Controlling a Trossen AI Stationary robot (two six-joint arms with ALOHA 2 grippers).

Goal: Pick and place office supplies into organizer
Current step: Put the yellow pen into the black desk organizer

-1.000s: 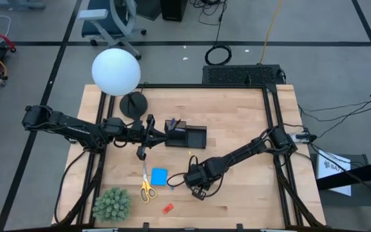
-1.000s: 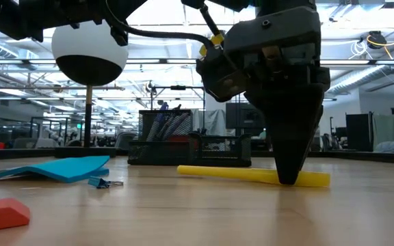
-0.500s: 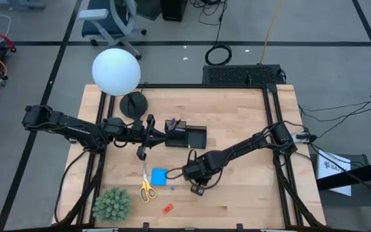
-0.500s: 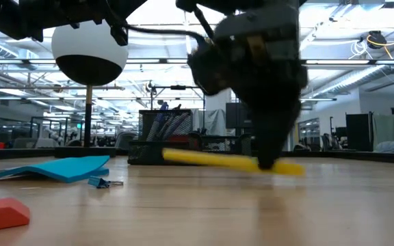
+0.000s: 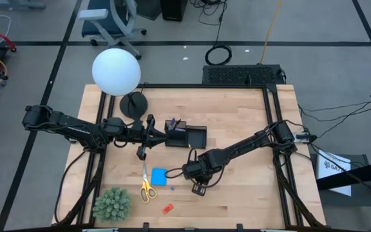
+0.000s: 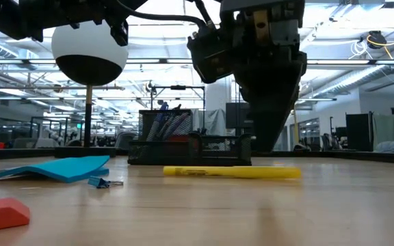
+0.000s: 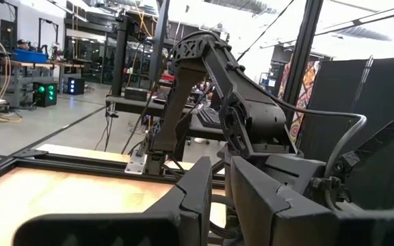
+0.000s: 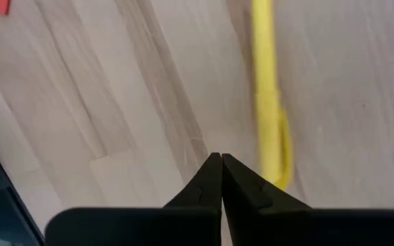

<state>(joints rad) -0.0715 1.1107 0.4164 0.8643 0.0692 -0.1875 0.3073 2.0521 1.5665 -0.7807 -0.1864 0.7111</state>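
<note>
A yellow pen (image 6: 231, 172) lies flat on the table, right of the blue note pad (image 6: 53, 169). My right gripper (image 6: 265, 147) hangs shut just above the pen, pointing steeply down; in its wrist view the shut tips (image 8: 221, 160) stand beside the pen (image 8: 269, 102), clear of it. The black organizer (image 5: 187, 136) stands mid-table. My left gripper (image 7: 219, 191) waits level just left of the organizer, its fingers a narrow gap apart with nothing between them. Yellow-handled scissors (image 5: 147, 188) and a red piece (image 5: 167, 208) lie near the front.
A white globe lamp (image 5: 116, 72) with a round black base (image 5: 134, 104) stands at the far left. A green spiky plant (image 5: 112, 204) sits at the near left corner. A small blue clip (image 6: 104, 182) lies beside the note pad. Bare wood lies right of the pen.
My right gripper held the yellow pen pinched on the table, raised it slightly and carried it a little toward the table's left. The pen then came out of the fingers and lies flat on the table. The gripper has risen above it and shut fully.
</note>
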